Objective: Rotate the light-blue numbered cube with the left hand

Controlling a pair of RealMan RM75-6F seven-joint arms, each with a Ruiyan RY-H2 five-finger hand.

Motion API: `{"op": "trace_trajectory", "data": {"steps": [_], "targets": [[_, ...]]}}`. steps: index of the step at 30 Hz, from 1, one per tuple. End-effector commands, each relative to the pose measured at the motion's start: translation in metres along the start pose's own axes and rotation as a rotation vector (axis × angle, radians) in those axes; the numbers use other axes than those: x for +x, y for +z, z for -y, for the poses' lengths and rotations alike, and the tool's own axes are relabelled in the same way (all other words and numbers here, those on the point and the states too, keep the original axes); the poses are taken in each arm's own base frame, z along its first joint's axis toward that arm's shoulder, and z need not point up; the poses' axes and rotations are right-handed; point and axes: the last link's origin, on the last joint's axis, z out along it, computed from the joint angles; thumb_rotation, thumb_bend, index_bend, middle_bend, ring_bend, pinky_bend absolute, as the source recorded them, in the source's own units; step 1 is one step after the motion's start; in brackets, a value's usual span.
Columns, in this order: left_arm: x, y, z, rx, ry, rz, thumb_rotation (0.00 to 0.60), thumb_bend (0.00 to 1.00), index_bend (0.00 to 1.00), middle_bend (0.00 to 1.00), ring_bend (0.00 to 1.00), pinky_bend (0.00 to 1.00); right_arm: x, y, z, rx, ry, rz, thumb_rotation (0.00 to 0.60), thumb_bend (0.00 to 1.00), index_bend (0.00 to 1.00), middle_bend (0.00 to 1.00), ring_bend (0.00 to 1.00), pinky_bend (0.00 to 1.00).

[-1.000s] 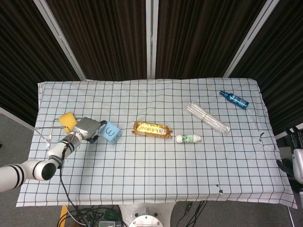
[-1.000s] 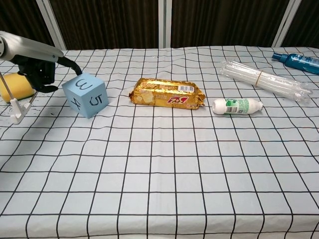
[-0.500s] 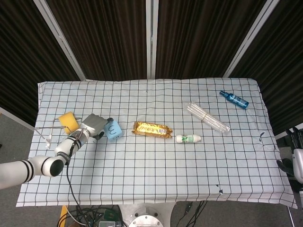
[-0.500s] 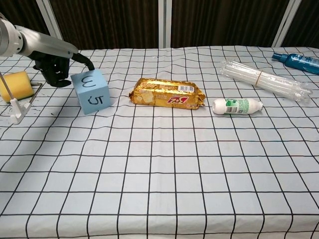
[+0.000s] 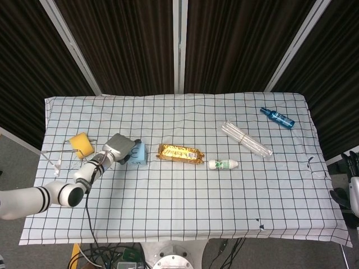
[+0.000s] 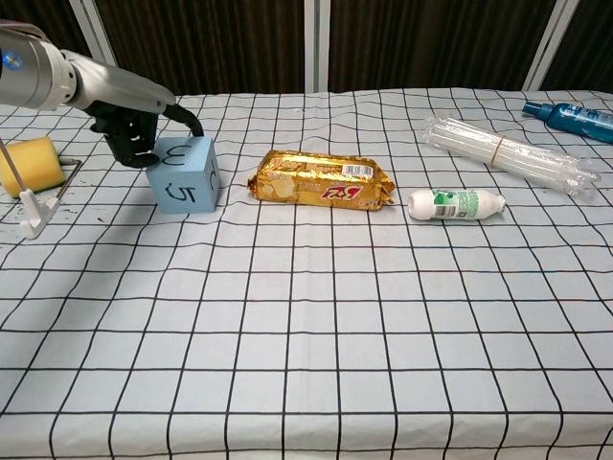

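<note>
Because the task is a turn of the cube on the cloth rather than a lift, the left hand [image 6: 132,137] sits low and against the light-blue numbered cube [image 6: 187,173] instead of wrapping under it. From the chest view its dark fingers [image 6: 144,151] curl over the cube's top edge on the side facing the hand, touching it. How firmly they grip, and whether a thumb presses the hidden far face, I cannot tell, so I judge it a hooking contact for dragging the cube round, not a clear pinch.

The cube rests flat on the checked tablecloth [image 6: 306,316], directly at the hand's fingertips, with a face marked 5 turned toward the chest camera. Just beyond the cube, away from the hand, lies a gold snack packet [image 6: 322,179], close enough that a wide swing could nudge it. Behind the hand, on its wrist side, sits a yellow sponge [image 6: 29,163].

Its forearm reaches in low from the table's left edge, the wrist bent so the palm faces down.

The right hand [image 5: 353,182] is beside the table's right edge, its fingers too small to read.
</note>
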Motion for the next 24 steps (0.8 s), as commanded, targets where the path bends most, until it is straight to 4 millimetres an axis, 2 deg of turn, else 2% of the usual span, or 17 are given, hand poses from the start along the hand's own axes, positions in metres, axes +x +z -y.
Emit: {"op": "trace_trajectory", "data": {"steps": [1, 9, 13, 17, 20, 21, 23, 24], "targets": [[0.001, 0.001, -0.001, 0.001, 0.004, -0.007, 0.600, 0.49, 0.14, 0.85, 0.84, 0.78, 0.000, 0.000, -0.001, -0.001, 0.001, -0.001, 0.600, 0.13, 0.00, 0.00, 0.00, 0.00], [0.010, -0.005, 0.005, 0.029, -0.006, -0.065, 0.600, 0.48, 0.14, 0.85, 0.85, 0.78, 0.003, 0.000, -0.001, 0.000, 0.006, -0.013, 0.600, 0.13, 0.00, 0.00, 0.00, 0.00], [0.022, -0.027, 0.017, 0.073, -0.010, -0.185, 0.600, 0.47, 0.14, 0.85, 0.84, 0.78, 0.008, -0.003, 0.001, 0.009, 0.007, -0.032, 0.600, 0.13, 0.00, 0.00, 0.00, 0.00], [0.026, -0.080, 0.035, 0.153, 0.008, -0.442, 0.600, 0.40, 0.18, 0.83, 0.84, 0.78, 0.010, -0.006, 0.001, 0.018, 0.006, -0.046, 0.600, 0.13, 0.00, 0.00, 0.00, 0.00], [0.009, -0.126, 0.048, 0.214, 0.018, -0.609, 0.600, 0.29, 0.21, 0.77, 0.78, 0.74, 0.009, -0.007, 0.003, 0.033, 0.004, -0.050, 0.600, 0.13, 0.00, 0.00, 0.00, 0.00], [0.000, -0.139, 0.052, 0.239, 0.022, -0.641, 0.600, 0.26, 0.22, 0.72, 0.72, 0.70, 0.009, -0.007, 0.004, 0.039, 0.003, -0.052, 0.600, 0.13, 0.00, 0.00, 0.00, 0.00], [-0.024, -0.169, 0.061, 0.304, 0.024, -0.667, 0.600, 0.19, 0.22, 0.59, 0.55, 0.62, 0.007, -0.008, 0.005, 0.051, 0.002, -0.056, 0.600, 0.12, 0.00, 0.00, 0.00, 0.00], [-0.036, -0.181, 0.063, 0.330, 0.018, -0.663, 0.600, 0.15, 0.22, 0.49, 0.42, 0.53, 0.007, -0.008, 0.006, 0.056, 0.002, -0.058, 0.600, 0.12, 0.00, 0.00, 0.00, 0.00]]}}
